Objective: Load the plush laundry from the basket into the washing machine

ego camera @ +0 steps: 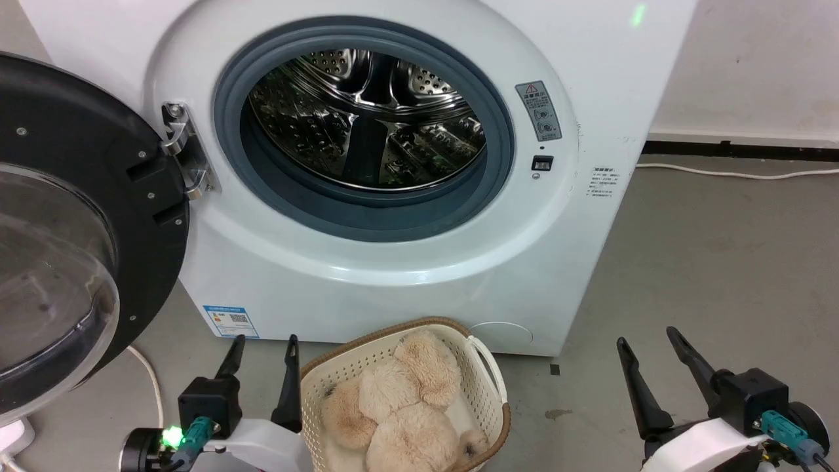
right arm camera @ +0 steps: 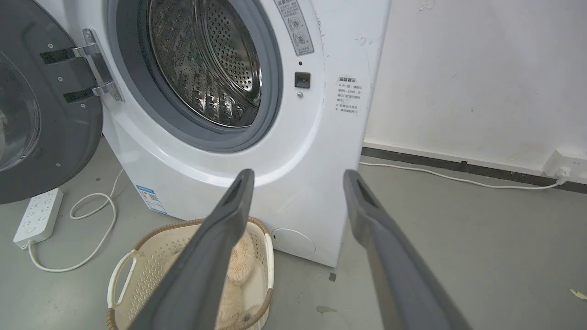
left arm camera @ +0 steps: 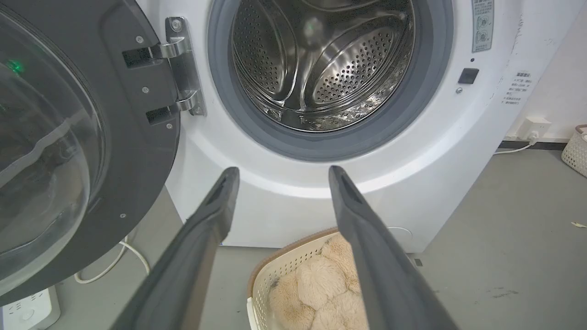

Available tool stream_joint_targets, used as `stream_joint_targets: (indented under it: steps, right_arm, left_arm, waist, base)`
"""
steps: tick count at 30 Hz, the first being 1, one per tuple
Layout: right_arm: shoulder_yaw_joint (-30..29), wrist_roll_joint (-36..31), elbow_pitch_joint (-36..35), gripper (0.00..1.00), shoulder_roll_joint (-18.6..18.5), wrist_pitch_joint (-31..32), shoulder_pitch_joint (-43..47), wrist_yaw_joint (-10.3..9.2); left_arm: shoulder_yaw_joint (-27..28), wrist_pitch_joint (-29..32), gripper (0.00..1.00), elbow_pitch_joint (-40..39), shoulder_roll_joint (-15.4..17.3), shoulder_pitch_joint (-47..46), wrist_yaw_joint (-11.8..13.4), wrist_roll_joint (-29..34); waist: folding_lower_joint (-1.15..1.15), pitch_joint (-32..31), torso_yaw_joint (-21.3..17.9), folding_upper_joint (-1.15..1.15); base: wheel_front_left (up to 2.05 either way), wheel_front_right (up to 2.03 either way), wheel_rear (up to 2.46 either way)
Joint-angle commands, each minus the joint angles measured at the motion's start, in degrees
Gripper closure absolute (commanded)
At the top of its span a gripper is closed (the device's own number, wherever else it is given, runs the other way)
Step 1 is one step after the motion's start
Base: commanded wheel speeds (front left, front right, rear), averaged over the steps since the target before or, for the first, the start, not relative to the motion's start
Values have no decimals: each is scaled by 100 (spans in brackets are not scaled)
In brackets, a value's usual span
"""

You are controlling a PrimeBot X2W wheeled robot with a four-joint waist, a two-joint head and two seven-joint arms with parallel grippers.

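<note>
- Left hand point(ego camera: 266, 339) and right hand point(ego camera: 646, 335) are held open, empty.
- Plush laundry point(ego camera: 400, 400) is cut off at head view's bottom edge, lying in basket point(ego camera: 486, 393).
- Basket is noted just beside left hand, apart from right hand.

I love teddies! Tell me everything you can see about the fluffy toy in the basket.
The plush laundry is a beige-tan fluffy toy of rounded lumps, with a small dark eye at one end. It lies curled in the cream perforated basket on the floor before the open washing machine, touching only the basket.
</note>
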Motion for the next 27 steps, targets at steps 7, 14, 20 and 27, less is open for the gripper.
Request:
stream_joint_targets:
  steps: [7,14,20,27]
  right_arm:
    - [-49,129,-46,0,-2,-134,56,1]
    - [-58,190,-84,0,-3,-206,21,1]
    - [-55,252,-157,0,-3,-278,-71,1]
    - [-39,350,-267,0,-4,-362,-236,1]
  left_arm:
    - [-174,-73,0,286,0,-218,35,-226]
    - [-311,-110,0,627,0,-430,23,-347]
    - [-424,-146,0,1023,0,-713,24,-514]
    - [-545,-164,0,1505,-1,-1127,31,-725]
  waist:
    - [0,146,-16,0]
    - [0,321,-56,0]
    - [0,573,-123,0]
    - [0,946,-204,0]
  base:
    - [0,0,0]
    - [0,0,0]
    - [0,0,0]
    - [0,0,0]
